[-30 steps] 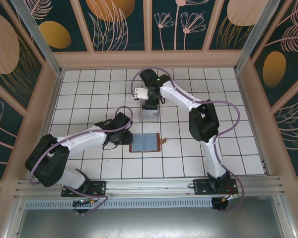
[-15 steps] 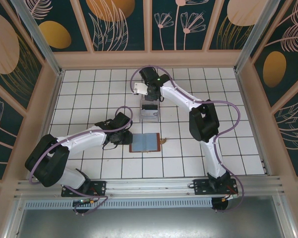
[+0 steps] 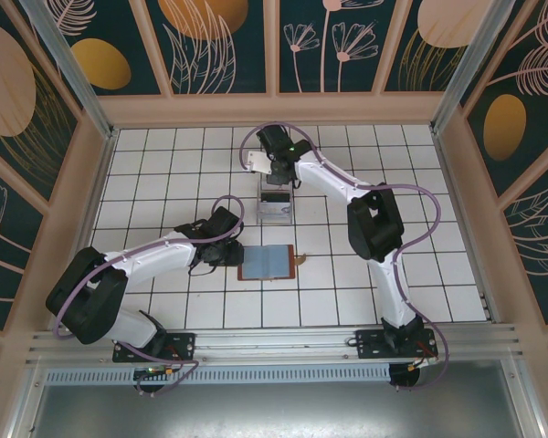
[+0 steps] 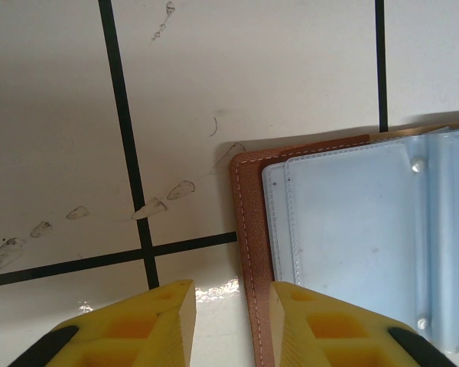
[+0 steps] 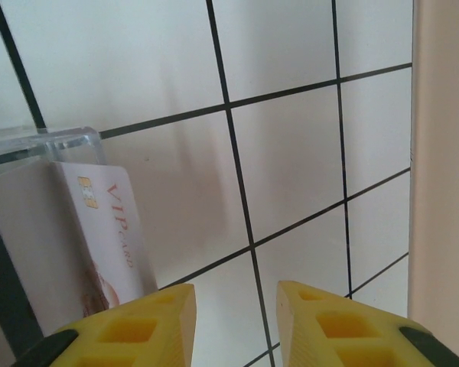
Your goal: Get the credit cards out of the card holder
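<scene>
The card holder [image 3: 267, 263] lies open on the tiled floor, brown leather [image 4: 249, 229] around grey-blue clear sleeves [image 4: 352, 229]. My left gripper [image 3: 228, 253] is low at its left edge. Its jaws [image 4: 232, 294] are open, and the brown border runs between them, close to the right finger. A pale credit card [image 5: 99, 237] printed VIP stands in a clear acrylic stand [image 3: 275, 210]. My right gripper [image 3: 276, 175] hangs open over the stand's far end, and I see bare tile between its fingers [image 5: 236, 294]. A whitish patch [image 3: 258, 162] beside it is unclear.
The holder's snap tab [image 3: 301, 260] sticks out to the right. The wooden back wall [image 3: 274, 109] is a few tiles beyond the right gripper, and a wall edge [image 5: 444, 153] fills the right side of the right wrist view. Open tiles lie left and right of the holder.
The right gripper has drifted a little toward the back wall, away from the stand. The left arm and the card holder have not moved.
</scene>
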You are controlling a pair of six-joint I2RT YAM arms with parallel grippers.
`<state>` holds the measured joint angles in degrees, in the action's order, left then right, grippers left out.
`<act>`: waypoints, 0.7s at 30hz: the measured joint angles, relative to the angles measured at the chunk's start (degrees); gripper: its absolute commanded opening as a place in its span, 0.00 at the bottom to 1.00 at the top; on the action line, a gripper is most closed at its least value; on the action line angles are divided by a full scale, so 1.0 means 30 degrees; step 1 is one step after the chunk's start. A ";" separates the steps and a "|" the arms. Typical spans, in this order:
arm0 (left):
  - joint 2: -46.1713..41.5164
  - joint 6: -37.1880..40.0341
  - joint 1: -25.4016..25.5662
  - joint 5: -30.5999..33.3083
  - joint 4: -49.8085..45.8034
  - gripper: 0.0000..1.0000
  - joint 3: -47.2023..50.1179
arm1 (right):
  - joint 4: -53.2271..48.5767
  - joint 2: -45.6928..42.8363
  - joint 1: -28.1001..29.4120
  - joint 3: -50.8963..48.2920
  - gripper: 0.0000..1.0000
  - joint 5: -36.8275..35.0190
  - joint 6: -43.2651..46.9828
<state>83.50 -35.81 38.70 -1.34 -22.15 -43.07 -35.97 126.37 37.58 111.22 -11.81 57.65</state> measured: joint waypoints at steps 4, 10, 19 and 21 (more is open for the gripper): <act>0.0000 0.0000 0.0000 0.0000 0.0000 0.33 0.0000 | -0.0401 -0.1362 0.0197 -0.1698 0.34 0.0911 -0.0058; 0.0000 0.0000 0.0000 -0.0007 0.0000 0.33 0.0000 | -0.0656 -0.2900 0.0845 -0.3388 0.34 0.1800 -0.0182; 0.0000 0.0000 0.0000 -0.0007 -0.0007 0.33 0.0000 | -0.0444 -0.2688 0.0984 -0.3927 0.35 0.1719 -0.0415; 0.0000 0.0000 0.0000 -0.0007 0.0000 0.33 0.0000 | -0.0262 -0.2535 0.0969 -0.3927 0.35 0.1596 -0.0415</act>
<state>83.50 -35.81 38.70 -1.37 -22.15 -43.07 -36.75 118.76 40.49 99.44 -7.03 56.40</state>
